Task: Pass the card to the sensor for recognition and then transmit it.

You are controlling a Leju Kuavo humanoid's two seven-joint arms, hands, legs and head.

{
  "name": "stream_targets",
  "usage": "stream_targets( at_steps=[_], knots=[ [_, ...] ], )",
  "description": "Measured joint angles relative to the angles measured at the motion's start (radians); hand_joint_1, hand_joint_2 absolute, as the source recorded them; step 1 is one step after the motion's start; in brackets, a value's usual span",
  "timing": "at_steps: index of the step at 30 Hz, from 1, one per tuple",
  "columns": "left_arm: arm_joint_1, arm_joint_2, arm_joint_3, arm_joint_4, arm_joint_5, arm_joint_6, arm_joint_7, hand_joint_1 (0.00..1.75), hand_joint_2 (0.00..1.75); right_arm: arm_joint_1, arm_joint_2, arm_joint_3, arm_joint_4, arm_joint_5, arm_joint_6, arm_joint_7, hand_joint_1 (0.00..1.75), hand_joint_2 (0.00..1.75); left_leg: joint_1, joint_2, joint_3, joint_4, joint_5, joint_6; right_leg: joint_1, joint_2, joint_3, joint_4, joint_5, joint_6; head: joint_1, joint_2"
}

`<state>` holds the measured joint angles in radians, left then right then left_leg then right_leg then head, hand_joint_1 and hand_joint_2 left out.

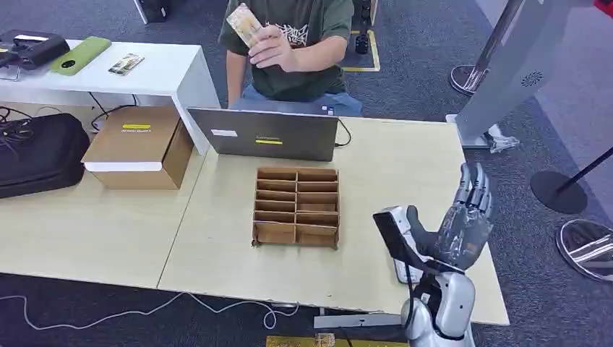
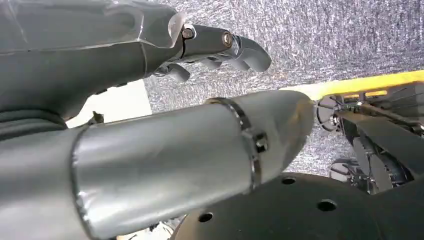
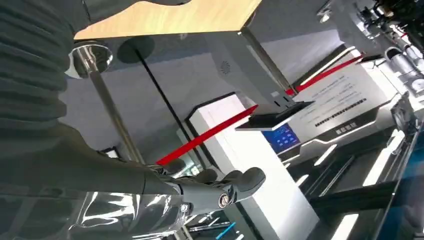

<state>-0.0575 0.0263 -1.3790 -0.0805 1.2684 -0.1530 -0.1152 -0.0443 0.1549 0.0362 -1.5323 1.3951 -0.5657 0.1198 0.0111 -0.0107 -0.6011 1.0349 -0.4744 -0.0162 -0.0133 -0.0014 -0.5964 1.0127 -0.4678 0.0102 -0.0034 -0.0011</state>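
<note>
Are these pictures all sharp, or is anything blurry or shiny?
Head view: evenly lit and mostly sharp, though the card in the person's hand is a little soft. Left wrist view: the close arm is blurred, with pale glare. Right wrist view: tilted, with reflections on the right hand.

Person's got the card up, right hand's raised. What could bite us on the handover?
1. The card is held high behind the laptop, far from the raised, empty right hand; the reach may fall short or clip the laptop.
2. The wooden organizer sits in front of the laptop and could get knocked.
</note>
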Motion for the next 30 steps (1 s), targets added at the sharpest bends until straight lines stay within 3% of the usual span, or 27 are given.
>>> stream_targets(
  at_steps=[14,21,30],
  knots=[
    [-0.018,0.026,-0.011,0.0,-0.033,0.007,0.021,0.0,0.0,-0.288,-0.04,-0.037,0.328,0.044,-0.028,-0.023,0.0,1.75,0.0,0.0,0.0,0.0,0.0,0.0,0.0,0.0,0.0,0.0,0.0,0.0,0.0,0.0],
    [-0.02,0.028,-0.018,0.0,-0.033,0.007,0.026,0.0,0.0,-0.38,-0.06,-0.041,0.466,0.088,-0.035,-0.031,0.0,1.75,0.0,0.001,0.0,0.0,0.0,0.0,0.0,0.001,0.0,0.0,0.0,0.0,0.0,0.0],
    [-0.022,0.032,-0.035,0.0,-0.026,0.007,0.027,0.0,0.0,-0.519,-0.077,-0.04,0.686,0.147,-0.106,-0.019,0.0,1.75,0.0,0.0,0.0,0.001,0.0,0.0,0.0,0.001,0.0,0.001,0.0,0.0,0.0,0.0]
  ],
)
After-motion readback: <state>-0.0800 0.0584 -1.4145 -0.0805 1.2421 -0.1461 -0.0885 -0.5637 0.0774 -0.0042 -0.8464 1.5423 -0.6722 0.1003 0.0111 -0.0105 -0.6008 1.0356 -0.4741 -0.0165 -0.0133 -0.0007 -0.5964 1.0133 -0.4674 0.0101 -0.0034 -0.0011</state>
